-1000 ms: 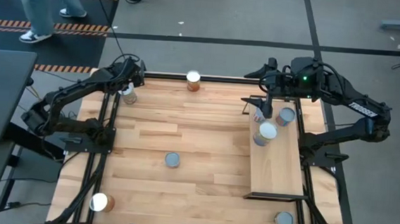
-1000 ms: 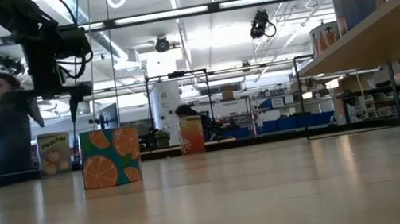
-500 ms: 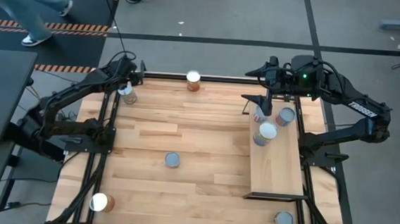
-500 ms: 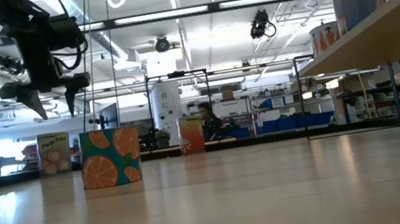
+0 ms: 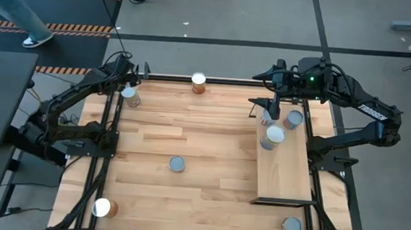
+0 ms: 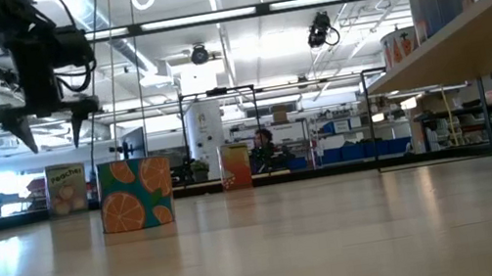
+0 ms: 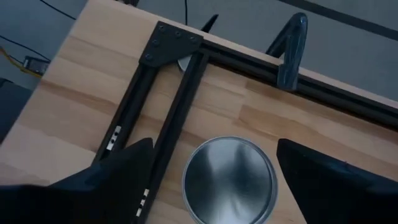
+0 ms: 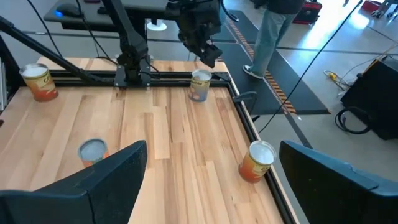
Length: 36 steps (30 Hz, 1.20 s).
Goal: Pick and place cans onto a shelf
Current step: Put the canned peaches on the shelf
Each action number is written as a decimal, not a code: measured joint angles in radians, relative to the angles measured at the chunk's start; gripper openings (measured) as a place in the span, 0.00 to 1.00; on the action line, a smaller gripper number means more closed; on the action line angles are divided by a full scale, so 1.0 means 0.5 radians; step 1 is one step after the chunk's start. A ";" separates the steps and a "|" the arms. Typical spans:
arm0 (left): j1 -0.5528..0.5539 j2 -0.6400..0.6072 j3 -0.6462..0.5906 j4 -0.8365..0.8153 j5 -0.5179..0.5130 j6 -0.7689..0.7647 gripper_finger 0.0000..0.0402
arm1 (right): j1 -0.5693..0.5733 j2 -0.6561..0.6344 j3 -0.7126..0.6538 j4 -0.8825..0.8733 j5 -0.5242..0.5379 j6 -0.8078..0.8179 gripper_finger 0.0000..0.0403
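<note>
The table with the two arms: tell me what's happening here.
Cans are being moved onto the shelf, which holds three at its far end. The left gripper hovers, fingers open, above a can in the table's far-left corner. The right gripper waits open by the shelved cans. Four more cans remain on the table.

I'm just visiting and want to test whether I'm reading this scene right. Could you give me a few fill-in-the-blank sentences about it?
1. The shelf holds ____ cans.
2. The left gripper hangs above a can with its fingers ____.
3. That can has a ____ top.
4. The can with oranges printed on it stands on the ____.

Missing words: three; open; silvery; table
</note>
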 joint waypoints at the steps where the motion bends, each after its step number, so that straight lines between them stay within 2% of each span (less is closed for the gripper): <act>1: -0.006 0.000 0.000 0.003 -0.006 -0.009 0.87 | 0.003 0.000 0.000 0.000 0.001 0.000 0.93; 7: -0.004 0.048 -0.014 0.007 -0.049 -0.028 0.87 | 0.011 0.000 0.000 0.001 -0.001 -0.025 0.93; 14: -0.009 0.072 -0.299 0.379 0.038 -0.122 0.87 | 0.011 0.000 0.000 0.005 -0.001 -0.030 0.93; 19: -0.052 0.065 -0.383 0.533 0.040 -0.112 0.87 | 0.011 0.000 0.000 0.007 -0.001 -0.030 0.93; 25: -0.153 0.071 -0.379 0.579 0.086 -0.075 0.87 | 0.011 0.000 0.000 0.010 -0.001 -0.025 0.93; 30: -0.187 0.066 -0.327 0.481 0.061 0.049 0.87 | 0.007 0.000 0.000 0.011 -0.001 -0.024 0.93; 36: -0.230 0.066 -0.323 0.516 0.099 0.194 0.87 | 0.007 0.000 0.000 0.010 -0.001 -0.024 0.93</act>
